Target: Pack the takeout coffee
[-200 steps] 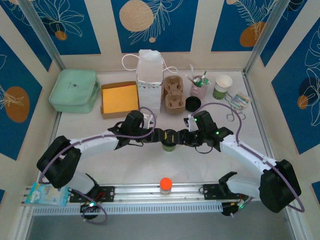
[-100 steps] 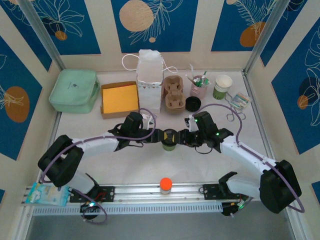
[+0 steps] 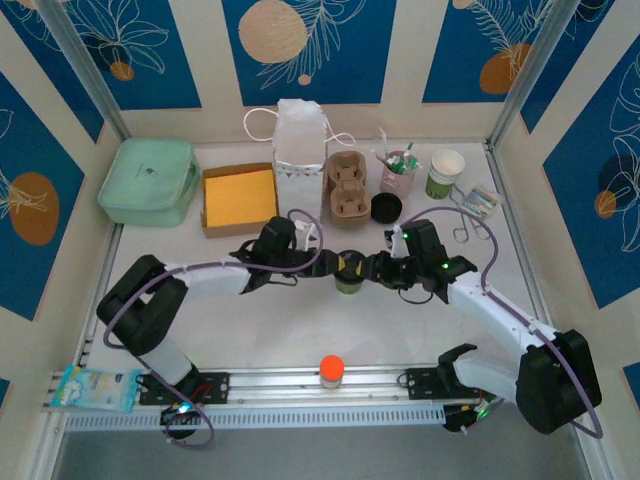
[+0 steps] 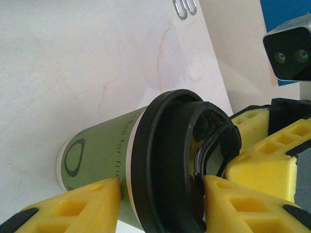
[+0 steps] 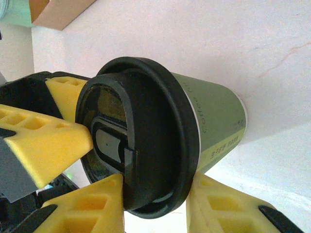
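Paper-walled, so go easy: with left claw and right claw both clamped on the takeout coffee wedged between them, loosen just one, hold level, no crushing.

Bright, even light from above w/ soft shadows on the counter; top view sharp. Wrist views: glossy sheen on the cup lid, btm corners a bit soft.
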### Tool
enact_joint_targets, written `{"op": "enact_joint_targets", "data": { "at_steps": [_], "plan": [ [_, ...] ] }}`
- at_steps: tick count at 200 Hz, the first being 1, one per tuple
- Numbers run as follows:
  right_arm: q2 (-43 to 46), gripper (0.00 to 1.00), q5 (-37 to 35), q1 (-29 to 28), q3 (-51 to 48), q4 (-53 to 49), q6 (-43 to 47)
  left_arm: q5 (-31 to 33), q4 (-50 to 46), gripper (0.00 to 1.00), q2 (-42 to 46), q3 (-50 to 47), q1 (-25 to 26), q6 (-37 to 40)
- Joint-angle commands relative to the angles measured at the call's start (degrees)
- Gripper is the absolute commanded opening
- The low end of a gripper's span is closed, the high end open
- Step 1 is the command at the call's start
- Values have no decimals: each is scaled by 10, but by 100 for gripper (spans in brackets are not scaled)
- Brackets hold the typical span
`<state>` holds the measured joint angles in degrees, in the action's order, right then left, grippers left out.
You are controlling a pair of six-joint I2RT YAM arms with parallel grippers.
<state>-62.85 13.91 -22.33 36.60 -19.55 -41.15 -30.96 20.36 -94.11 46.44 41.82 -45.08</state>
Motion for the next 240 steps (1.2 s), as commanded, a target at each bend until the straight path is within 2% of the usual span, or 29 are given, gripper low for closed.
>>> {"op": "enact_joint_targets", "data": {
  "at_steps": [1, 59, 131, 189, 240],
  "plan": [
    [7, 31, -54, 31, -17, -61, 9, 2, -77, 46, -47, 13, 16, 7],
    [32, 30, -58, 107, -18, -87, 22, -14, -81, 46, -125, 120, 38, 4],
    [83, 31, -111, 174, -11, -130, 14, -21, -139, 46, -229, 290, 63, 18],
    [104, 31, -97, 255, -9, -143, 27, -26, -185, 46, -293, 408, 76, 29],
    [114, 31, -89, 295, -6, -149, 29, -33, -218, 47, -341, 502, 86, 34]
  ]
}}
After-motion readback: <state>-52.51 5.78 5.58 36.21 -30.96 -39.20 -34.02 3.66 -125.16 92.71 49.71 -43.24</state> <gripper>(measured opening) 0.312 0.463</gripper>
